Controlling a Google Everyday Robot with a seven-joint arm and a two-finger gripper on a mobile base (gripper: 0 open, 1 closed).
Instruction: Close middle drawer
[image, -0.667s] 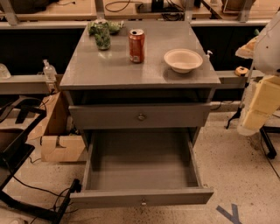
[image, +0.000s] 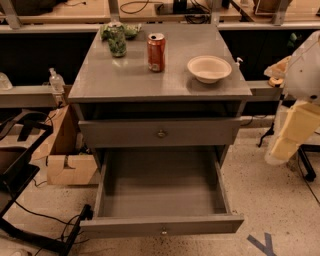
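The middle drawer (image: 161, 225) is pulled far out of the grey cabinet (image: 100, 80). It has a low front panel with a small round knob (image: 163, 231), and its plain grey box is empty. Above it, the drawer with the taller front panel (image: 200, 132) stands a little way out. The lowest drawer is hidden under the open one. My gripper (image: 292, 132) is the cream-coloured end of my arm at the right edge. It hangs to the right of the cabinet at about the upper drawer's height, apart from both drawers.
On the cabinet top stand a red can (image: 156, 52), a white bowl (image: 209, 68) and a green bag (image: 117, 39). A cardboard box (image: 67, 160) and a black frame with cables (image: 20, 200) are on the left. Benches run behind.
My arm's cream end has shifted slightly down and left. The drawers have not moved.
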